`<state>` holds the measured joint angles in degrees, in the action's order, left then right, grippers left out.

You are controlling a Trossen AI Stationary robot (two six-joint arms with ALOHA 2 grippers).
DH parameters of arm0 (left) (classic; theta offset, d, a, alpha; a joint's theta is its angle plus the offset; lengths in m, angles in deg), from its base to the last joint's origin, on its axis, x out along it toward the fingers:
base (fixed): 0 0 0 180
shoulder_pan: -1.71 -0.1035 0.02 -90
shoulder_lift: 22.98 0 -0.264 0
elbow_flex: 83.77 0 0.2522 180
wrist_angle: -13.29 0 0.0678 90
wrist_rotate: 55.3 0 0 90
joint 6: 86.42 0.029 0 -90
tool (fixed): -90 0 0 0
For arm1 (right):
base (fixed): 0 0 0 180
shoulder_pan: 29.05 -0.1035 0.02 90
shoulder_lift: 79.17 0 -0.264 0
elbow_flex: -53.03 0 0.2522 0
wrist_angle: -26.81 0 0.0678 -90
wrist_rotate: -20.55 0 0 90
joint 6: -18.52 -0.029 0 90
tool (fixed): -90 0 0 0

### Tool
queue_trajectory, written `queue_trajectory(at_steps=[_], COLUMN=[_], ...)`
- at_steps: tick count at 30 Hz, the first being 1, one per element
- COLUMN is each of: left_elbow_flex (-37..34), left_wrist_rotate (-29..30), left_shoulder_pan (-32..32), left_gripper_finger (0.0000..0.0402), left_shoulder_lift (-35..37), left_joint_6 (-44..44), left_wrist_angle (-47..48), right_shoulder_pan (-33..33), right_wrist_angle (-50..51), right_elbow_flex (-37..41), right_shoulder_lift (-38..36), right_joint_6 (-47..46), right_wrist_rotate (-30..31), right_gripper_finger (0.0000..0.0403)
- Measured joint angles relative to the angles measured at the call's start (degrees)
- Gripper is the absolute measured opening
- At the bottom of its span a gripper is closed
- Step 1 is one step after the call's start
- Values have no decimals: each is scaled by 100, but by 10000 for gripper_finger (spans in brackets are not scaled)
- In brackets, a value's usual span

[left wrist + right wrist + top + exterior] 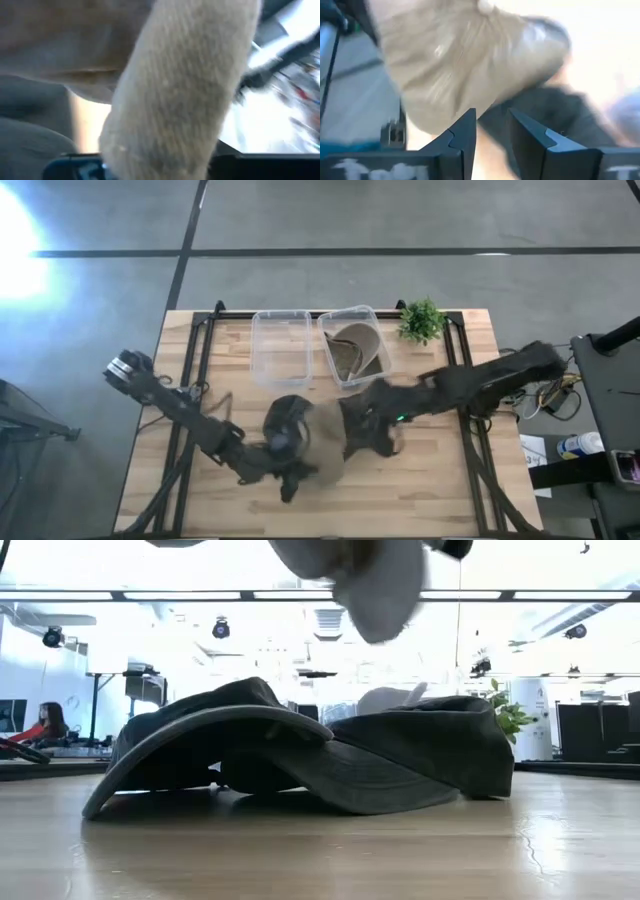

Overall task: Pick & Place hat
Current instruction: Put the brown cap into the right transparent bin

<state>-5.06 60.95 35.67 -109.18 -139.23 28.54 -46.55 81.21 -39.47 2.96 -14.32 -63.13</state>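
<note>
Closest to the front edge of the wooden table lie two dark caps: one dark cap on its brim with the peak curving down to the wood, and beside it a second dark cap whose brim runs under the first, so the two touch and overlap. Both look light and soft in the crown, stiffer only along the brim; a pinch on the crown fabric would likely bunch it, while the brim edge offers a firmer hold.

Just above them hangs the beige cap, up off the table between the two arms. It looks floppy and light, sagging where nothing supports it, so I would expect it to swing and drape rather than keep shape. The left gripper is right against it, the fabric filling its wrist view, and its fingers are shut. The right gripper shows its fingers with a narrow gap between them and nothing in it, the hat just beyond the tips.

Farther back stand two clear bins: the empty bin and, touching it, the bin holding a hat, a tan one folded inside. A small green plant sits near that bin's corner. Open wood lies around the arms; the bin walls are the edges a dangling hat could catch on.
</note>
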Motion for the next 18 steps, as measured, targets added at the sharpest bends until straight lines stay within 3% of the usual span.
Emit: queue_trajectory(at_steps=[5, 7, 10, 18], left_elbow_flex=[262, 262, 262, 595], left_wrist_rotate=[2013, 2382, 2281, 754], left_shoulder_pan=[-114, -396, -1122, -3143], left_gripper_finger=[9, 9, 8, 8], left_shoulder_lift=[714, 904, 1014, 280], left_joint_6=[764, 1097, 1455, 2373], left_wrist_angle=[611, 558, 394, -39], right_shoulder_pan=[-222, -283, -336, -342], right_wrist_angle=[198, 289, 483, 1188], right_elbow_flex=[0, 0, 0, 7], right_shoulder_lift=[-982, -1215, -1436, -1563], right_joint_6=[-139, -149, -147, -476], right_wrist_rotate=[1334, 1720, 2278, 2816], right_gripper_finger=[107, 107, 107, 107])
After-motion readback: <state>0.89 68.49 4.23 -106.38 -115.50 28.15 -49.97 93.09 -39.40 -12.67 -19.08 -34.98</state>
